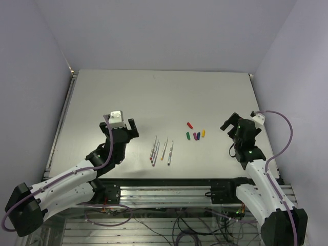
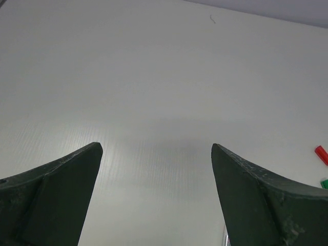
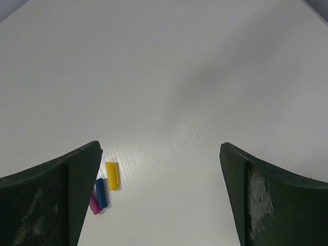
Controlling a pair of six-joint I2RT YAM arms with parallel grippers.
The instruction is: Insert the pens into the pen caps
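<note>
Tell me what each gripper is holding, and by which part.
Nothing: the left gripper and right gripper are both open and empty. The pens and caps lie loose.

The left arm [image 1: 66, 180] and right arm [image 1: 262, 180] wear white shells between black joints. A greyish-purple cable [image 1: 108, 148] loops along each. A white block [image 1: 116, 119] sits at 12 o'clock on the left wrist. Two small green lights [image 1: 250, 150] glow on the black right wrist. The fingers [image 3: 46, 200] are dark, greenish-black wedges. Pale scuffs, perhaps worn paint, mark the right pair.
</note>
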